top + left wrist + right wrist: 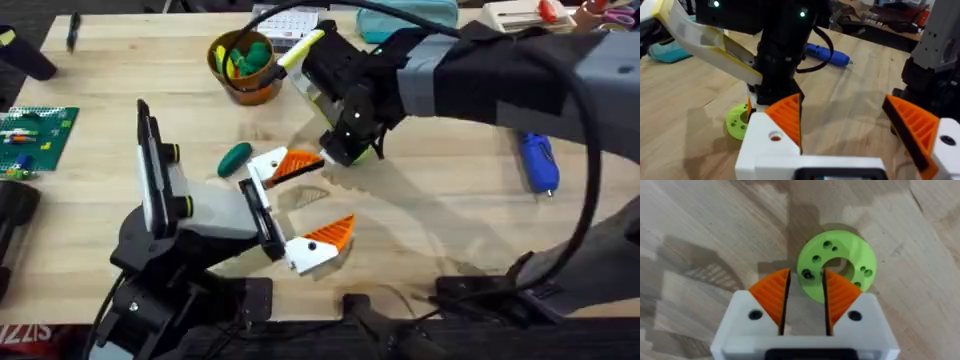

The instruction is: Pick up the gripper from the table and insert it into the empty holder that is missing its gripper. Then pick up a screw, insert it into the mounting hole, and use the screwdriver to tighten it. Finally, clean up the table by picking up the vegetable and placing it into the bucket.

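The right gripper point(805, 287) hangs narrowly parted over a lime-green ring point(837, 265), holding nothing; the left gripper point(310, 200) gapes empty. The vegetable point(235, 158) lies on the counter point(100, 200), bucket point(243, 66) behind, screwdriver point(537, 162) apart.

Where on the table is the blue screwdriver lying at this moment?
In the overhead view the screwdriver lies on the right side of the table, apart from the other items, beside the right arm. The left wrist view also shows it on the wood.
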Available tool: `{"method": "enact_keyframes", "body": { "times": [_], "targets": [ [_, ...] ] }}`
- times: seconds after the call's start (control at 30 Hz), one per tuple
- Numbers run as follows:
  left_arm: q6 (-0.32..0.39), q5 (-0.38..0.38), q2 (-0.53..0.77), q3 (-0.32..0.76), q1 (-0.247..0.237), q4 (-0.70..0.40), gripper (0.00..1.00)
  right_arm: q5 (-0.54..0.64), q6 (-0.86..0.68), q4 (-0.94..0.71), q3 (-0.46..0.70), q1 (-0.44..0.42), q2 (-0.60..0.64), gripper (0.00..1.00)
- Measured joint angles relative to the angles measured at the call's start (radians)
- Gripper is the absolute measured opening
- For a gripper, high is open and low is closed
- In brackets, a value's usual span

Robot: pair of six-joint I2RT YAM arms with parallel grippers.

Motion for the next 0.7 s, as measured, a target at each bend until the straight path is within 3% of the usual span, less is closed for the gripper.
{"method": "enact_keyframes", "body": {
  "times": [0.7],
  "targets": [
    [0.000, 0.000, 0.000, 0.000, 0.000, 0.000, 0.986, 0.000, 0.004, -0.024, 0.032, 0.004, 0.000, 0.399]
  ]
}}
